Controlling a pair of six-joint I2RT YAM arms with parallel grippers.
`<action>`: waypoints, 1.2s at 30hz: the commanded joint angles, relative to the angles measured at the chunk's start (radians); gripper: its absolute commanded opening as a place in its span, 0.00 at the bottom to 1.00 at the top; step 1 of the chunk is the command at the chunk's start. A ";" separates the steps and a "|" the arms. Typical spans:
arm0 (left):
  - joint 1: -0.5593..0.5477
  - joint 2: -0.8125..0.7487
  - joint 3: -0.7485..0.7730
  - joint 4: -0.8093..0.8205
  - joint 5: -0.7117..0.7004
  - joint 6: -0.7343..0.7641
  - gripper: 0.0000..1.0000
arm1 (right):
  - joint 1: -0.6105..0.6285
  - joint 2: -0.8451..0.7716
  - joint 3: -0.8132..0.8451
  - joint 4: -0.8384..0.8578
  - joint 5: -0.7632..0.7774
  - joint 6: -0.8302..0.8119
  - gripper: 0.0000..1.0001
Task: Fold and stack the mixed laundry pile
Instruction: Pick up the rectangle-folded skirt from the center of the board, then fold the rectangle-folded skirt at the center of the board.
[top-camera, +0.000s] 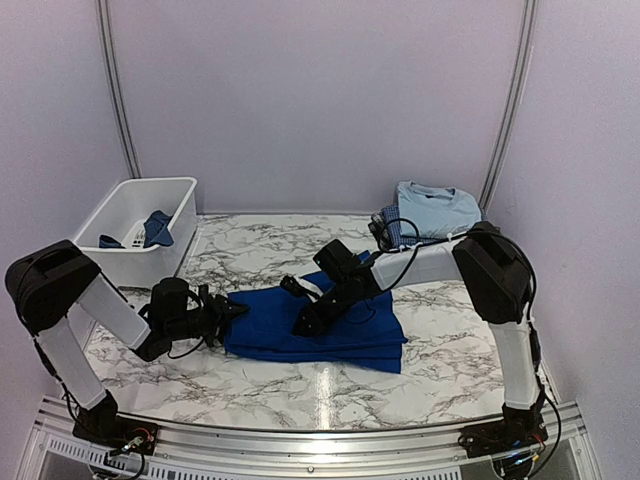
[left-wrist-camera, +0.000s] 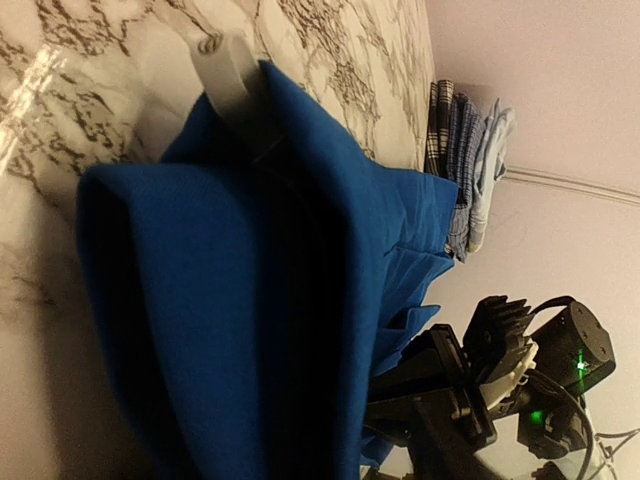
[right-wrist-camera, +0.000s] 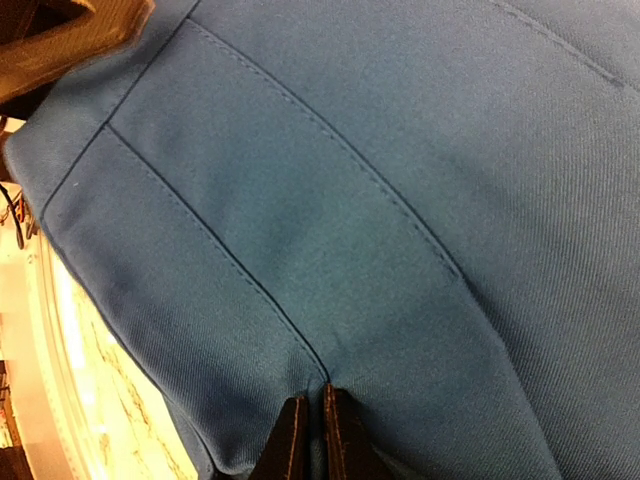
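Lying folded in the middle of the marble worktop (top-camera: 300, 395), the royal blue garment (top-camera: 262, 322) forms a flat, layered rectangle with its long side across the view.

Left hand (top-camera: 222, 312): positioned at the left edge of the garment, level with the worktop. In the left wrist view, one pale finger (left-wrist-camera: 225, 75) rests against the upper side of the rounded fold. The other finger is hidden behind the cloth, so it cannot be told whether this hand is open or closed on the fold.

Right hand (top-camera: 302, 326): set down on top of the garment, near its centre, with the arm reaching in from the right. In the right wrist view, the two dark fingertips (right-wrist-camera: 290, 445) stand together with only a thin slit between them, closed and pressed to the stitched blue fabric. A crease runs into the slit; whether cloth is pinched there cannot be told.

Finished stack, far right corner of the worktop: light blue T-shirt (top-camera: 435, 208) uppermost, navy small-check shirt (top-camera: 393, 232) under it, black-and-white plaid piece (left-wrist-camera: 438, 125) lowest.

White bin (top-camera: 150, 183), far left: holds a dark blue cloth (top-camera: 157, 228)
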 joint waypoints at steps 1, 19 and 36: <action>-0.004 -0.121 0.029 -0.210 -0.028 0.067 0.36 | 0.008 0.118 -0.051 -0.208 0.172 -0.011 0.10; 0.001 -0.221 0.693 -1.611 -0.352 0.675 0.00 | -0.364 -0.532 -0.389 -0.128 0.053 0.191 0.57; -0.024 -0.054 1.029 -1.837 -0.330 0.722 0.00 | -0.330 -0.275 -0.434 0.280 -0.135 0.459 0.54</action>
